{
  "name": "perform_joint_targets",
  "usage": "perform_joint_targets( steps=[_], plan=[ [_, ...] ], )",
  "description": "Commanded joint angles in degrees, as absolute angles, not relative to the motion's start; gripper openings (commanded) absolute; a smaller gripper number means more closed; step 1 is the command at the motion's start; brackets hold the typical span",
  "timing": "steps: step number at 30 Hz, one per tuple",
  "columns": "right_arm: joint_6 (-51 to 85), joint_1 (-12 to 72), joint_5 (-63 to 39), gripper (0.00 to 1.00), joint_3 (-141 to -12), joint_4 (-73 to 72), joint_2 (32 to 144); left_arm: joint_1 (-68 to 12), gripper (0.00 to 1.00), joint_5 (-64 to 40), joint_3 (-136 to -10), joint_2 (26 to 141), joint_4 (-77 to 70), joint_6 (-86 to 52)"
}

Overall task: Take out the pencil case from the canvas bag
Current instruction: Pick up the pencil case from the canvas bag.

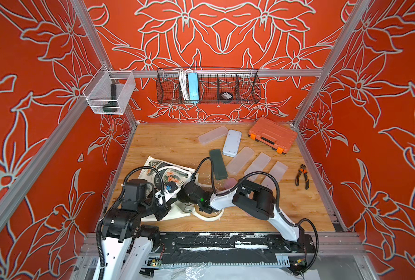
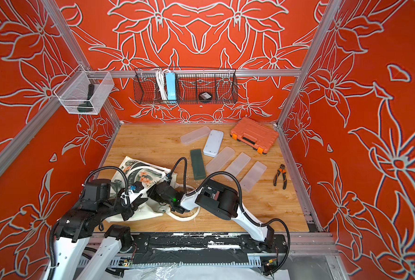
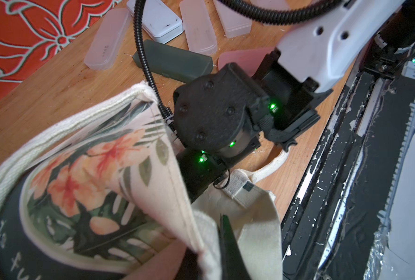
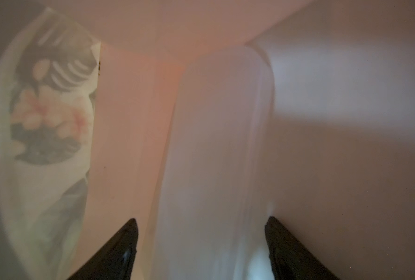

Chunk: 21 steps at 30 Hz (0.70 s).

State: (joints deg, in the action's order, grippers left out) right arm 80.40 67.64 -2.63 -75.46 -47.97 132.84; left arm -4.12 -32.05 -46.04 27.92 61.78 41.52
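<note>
The canvas bag lies at the table's front left, floral panel up. In the left wrist view my left gripper is shut on the cream cloth rim of the bag, holding the mouth up. My right arm's wrist reaches into that mouth; its fingers are hidden in both top views. Inside the bag, the right wrist view shows a frosted translucent pencil case lying lengthwise. My right gripper is open, its two black fingertips either side of the case's near end.
Several frosted cases, a dark green case and a white case lie mid-table. An orange tool case sits back right, pliers at the right. A wire basket and mesh bin hang on the walls.
</note>
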Motion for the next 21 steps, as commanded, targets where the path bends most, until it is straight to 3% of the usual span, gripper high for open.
perform_joint_targets(
  steps=[1,5,16,21],
  plan=[
    [80.6,68.1,-7.3,0.82,-77.3,-48.4,134.8,-4.5,0.0,-42.3,-49.0,27.6,62.0,43.0],
    [82.5,67.3,-6.4,0.76,-75.1,-52.5,135.5,-4.5,0.0,-42.8,-49.6,26.3,62.4,43.4],
    [82.0,63.5,-5.7,0.27,-66.0,-63.5,133.7,-4.5,0.0,-42.6,-47.3,23.4,61.3,43.4],
    [77.5,63.2,-4.6,0.14,-61.1,-64.3,128.7,-4.5,0.0,-41.5,-45.8,22.6,59.7,40.0]
  ],
)
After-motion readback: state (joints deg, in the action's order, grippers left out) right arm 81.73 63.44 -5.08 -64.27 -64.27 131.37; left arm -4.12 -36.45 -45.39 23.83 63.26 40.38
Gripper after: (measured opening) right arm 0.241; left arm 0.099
